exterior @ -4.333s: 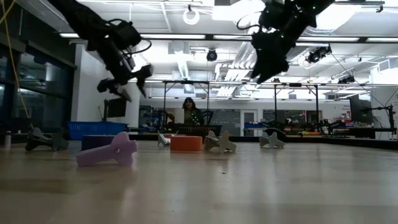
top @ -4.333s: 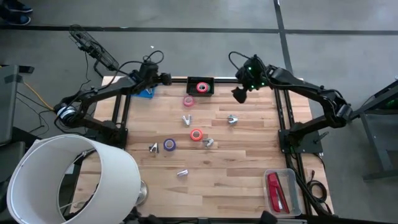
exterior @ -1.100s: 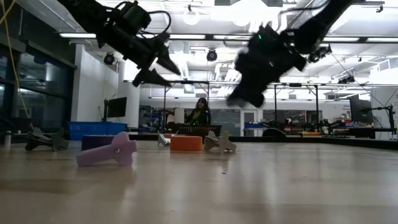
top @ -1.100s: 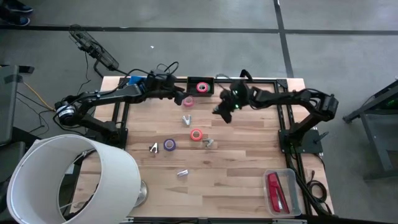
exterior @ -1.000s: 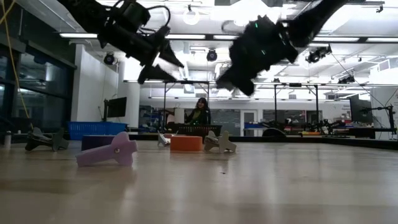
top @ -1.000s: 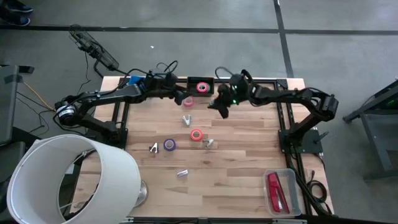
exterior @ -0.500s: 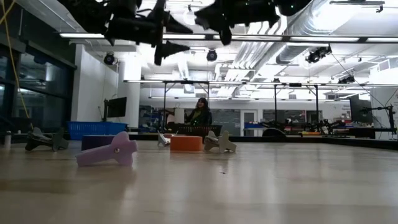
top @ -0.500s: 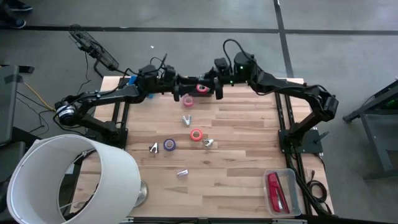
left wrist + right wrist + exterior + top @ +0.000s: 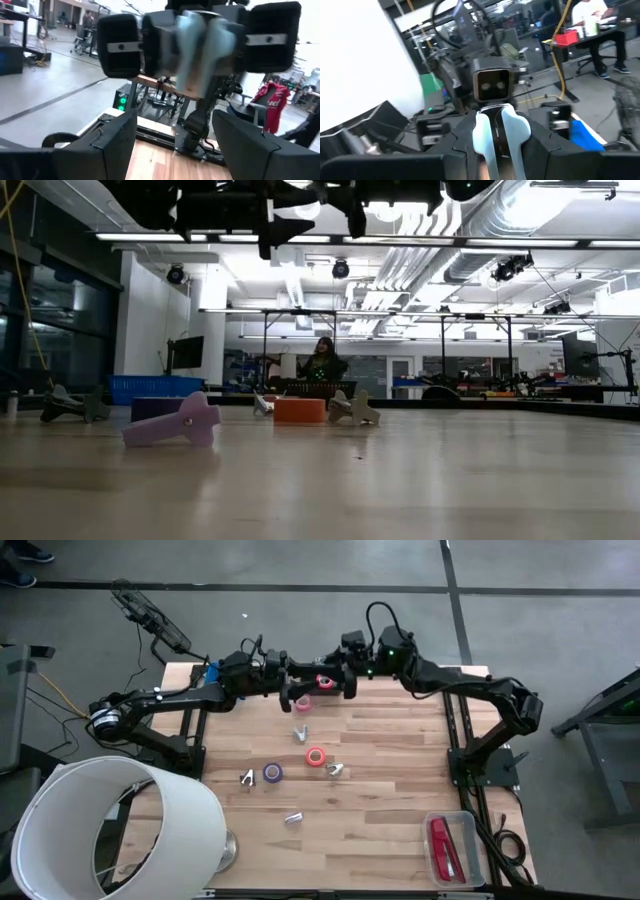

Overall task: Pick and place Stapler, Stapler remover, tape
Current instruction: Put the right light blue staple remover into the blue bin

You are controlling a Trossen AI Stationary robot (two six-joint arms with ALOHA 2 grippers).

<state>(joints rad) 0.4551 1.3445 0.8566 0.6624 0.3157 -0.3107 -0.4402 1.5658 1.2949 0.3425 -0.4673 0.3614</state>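
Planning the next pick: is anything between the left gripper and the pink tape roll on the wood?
Nothing visible: the left gripper, open, hangs almost over the pink tape roll. The right gripper faces it closely.

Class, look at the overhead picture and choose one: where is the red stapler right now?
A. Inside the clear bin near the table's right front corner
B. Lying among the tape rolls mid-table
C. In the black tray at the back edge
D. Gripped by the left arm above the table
A. The stapler lies inside the clear bin at the table's right front corner, far from both arms, which meet over the back edge.
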